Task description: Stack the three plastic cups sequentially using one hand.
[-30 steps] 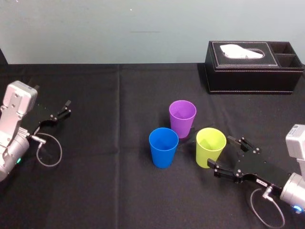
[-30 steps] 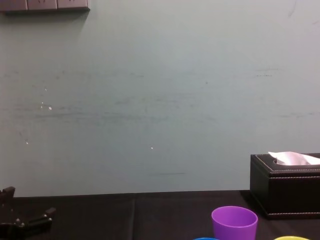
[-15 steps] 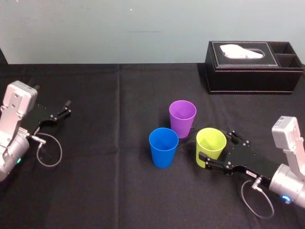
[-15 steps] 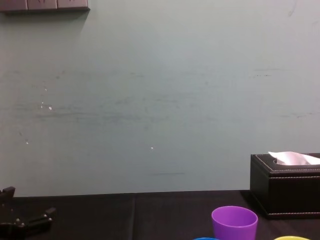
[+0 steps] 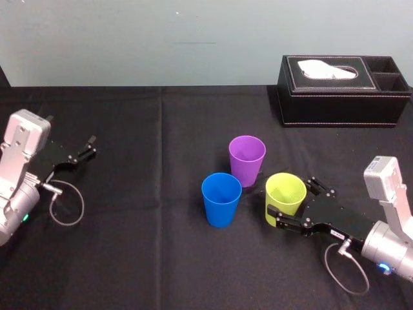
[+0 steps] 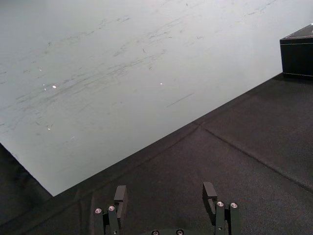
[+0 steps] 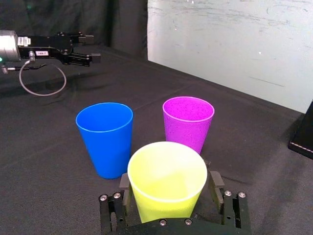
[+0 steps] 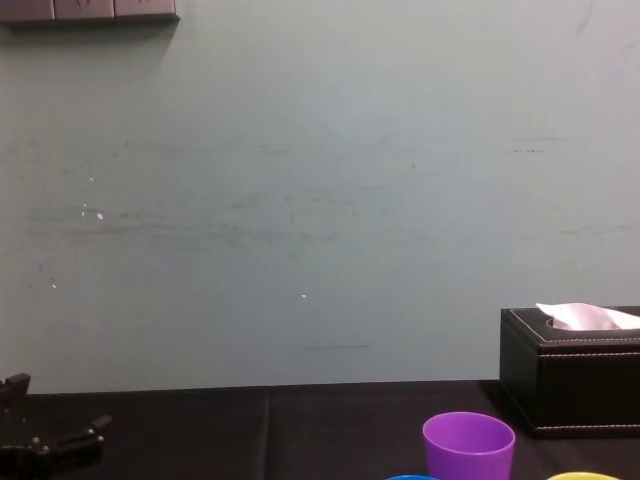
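1. Black cloth (image 5: 161, 258) is spread over the table, with a pale grey-green wall (image 5: 129, 39) behind it.
2. Three smooth, tapered plastic cups of like size are set upright and mouth up near the middle of the cloth, close together in a loose triangle.
3. The purple cup (image 5: 247, 160) is placed farthest from the robot. The blue cup (image 5: 221, 199) is nearer and to the left, and the yellow-green cup (image 5: 284, 197) is nearer and to the right.
4. No cup is nested in another, and narrow gaps are seen between them in the right wrist view.
5. The right gripper (image 5: 292, 197) is held low over the cloth, with the yellow-green cup (image 7: 167, 181) enclosed between its spread jaws.
6. One of its slim black fingers (image 7: 215, 180) is seen on each side of the cup's lower wall, and a small gap is left on both sides.
7. The left gripper (image 5: 90, 146) is parked at the far left of the table, well apart from the cups, with its jaws spread apart on nothing.
8. A black tissue box (image 5: 342, 97), taller than the cups, is set at the back right, with a white tissue showing at its top.
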